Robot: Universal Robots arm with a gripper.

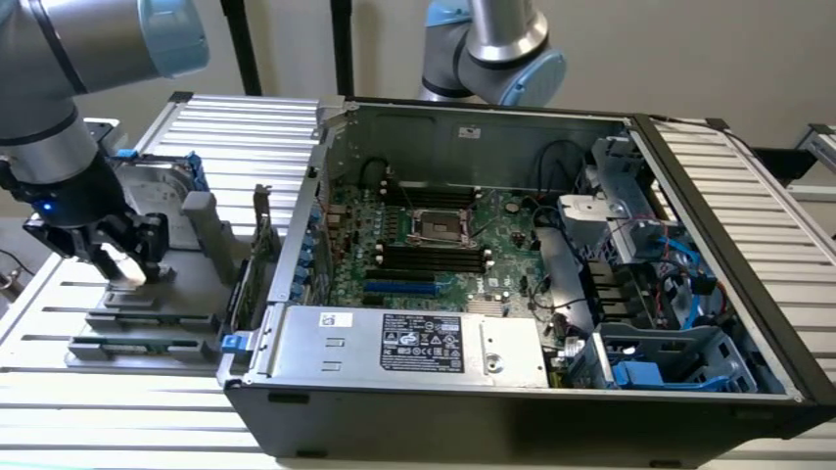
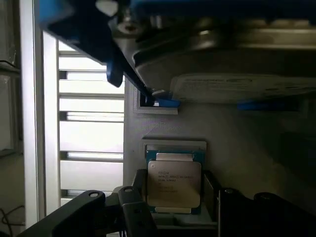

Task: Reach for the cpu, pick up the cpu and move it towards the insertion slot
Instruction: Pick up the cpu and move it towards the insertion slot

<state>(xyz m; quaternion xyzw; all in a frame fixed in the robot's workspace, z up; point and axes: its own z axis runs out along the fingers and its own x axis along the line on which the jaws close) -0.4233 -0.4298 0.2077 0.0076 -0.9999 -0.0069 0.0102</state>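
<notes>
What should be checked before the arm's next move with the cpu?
1. Reach: the tool sits right at the cpu: ok.
2. Seating: the cpu lies flat in its grey holder: ok.
3. Grasp: tool shut on the cpu: cannot tell.
4. Target: the insertion slot is uncovered: ok.
5. Clearance: room between the tool and the upright hard drive: cannot tell.

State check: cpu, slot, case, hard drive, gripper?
cpu: seated flat in its grey holder, printed face up, not lifted.
insertion slot: empty, dark centre exposed.
computer case: lying on its side, open, motherboard exposed.
hard drive: standing upright beside the holder.
gripper: down at the cpu.
</notes>
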